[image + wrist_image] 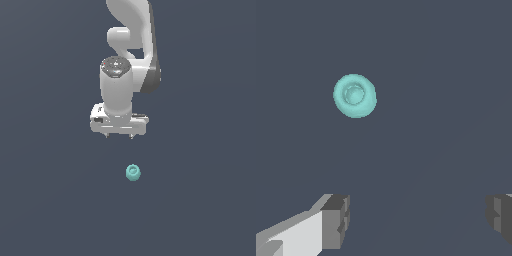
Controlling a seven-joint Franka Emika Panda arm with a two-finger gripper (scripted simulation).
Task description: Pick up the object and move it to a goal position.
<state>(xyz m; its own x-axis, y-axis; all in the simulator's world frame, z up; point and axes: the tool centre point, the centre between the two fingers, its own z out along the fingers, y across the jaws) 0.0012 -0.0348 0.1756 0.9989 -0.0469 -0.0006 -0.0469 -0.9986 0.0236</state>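
The arm point(131, 47) is glossy white, built of rounded, tube-like links, with a dark grey band at one joint beside the wrist. A grey speckled round cap tops the wrist. Below the wrist sits a boxy white gripper point(120, 136) with small dark markings. Its fingers point(336, 220) end in grey ribbed pads.

Exterior view facing the arm point(127, 75); wrist view downward; shared teal blob point(133, 172).
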